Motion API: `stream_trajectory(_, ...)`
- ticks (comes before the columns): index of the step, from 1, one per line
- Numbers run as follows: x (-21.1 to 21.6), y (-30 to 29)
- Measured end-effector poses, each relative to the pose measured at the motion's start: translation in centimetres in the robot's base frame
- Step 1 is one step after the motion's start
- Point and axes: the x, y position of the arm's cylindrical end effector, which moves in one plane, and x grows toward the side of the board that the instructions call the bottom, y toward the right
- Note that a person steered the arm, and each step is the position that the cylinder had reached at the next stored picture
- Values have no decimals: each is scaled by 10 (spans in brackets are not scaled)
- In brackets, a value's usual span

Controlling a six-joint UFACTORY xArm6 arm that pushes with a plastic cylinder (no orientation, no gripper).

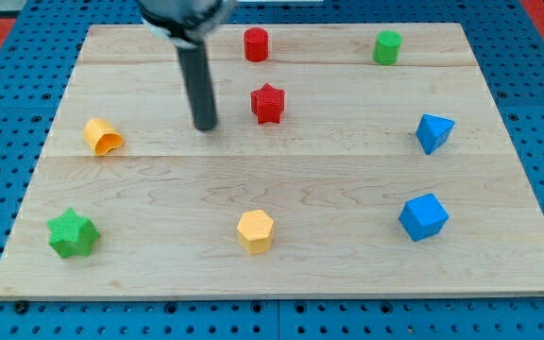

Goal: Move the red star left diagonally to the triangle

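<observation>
Red star (267,103) is small, glossy, chunky, lying flat on the table (281,179). My tip (205,126) sits just left of it, apart; there's no hand to clench. Blue triangle (433,132) far right.

A pale wooden counter (281,274) of lengthwise planks fills most of the view. Around it runs a blue perforated pegboard (8,57) dotted with regular holes. Light is even and soft, with faint shadows.
</observation>
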Motion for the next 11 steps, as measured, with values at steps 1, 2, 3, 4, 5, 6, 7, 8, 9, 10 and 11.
stream_trajectory(1, -6, 33)
stream_trajectory(2, -40, 49)
stream_trajectory(3, -55, 66)
stream_trajectory(4, -28, 70)
stream_trajectory(5, -27, 9)
stream_trajectory(6, -72, -6)
stream_trajectory(7, -89, 1)
stream_trajectory(8, -94, 30)
stream_trajectory(9, -94, 66)
stream_trajectory(10, -94, 82)
stream_trajectory(11, -94, 89)
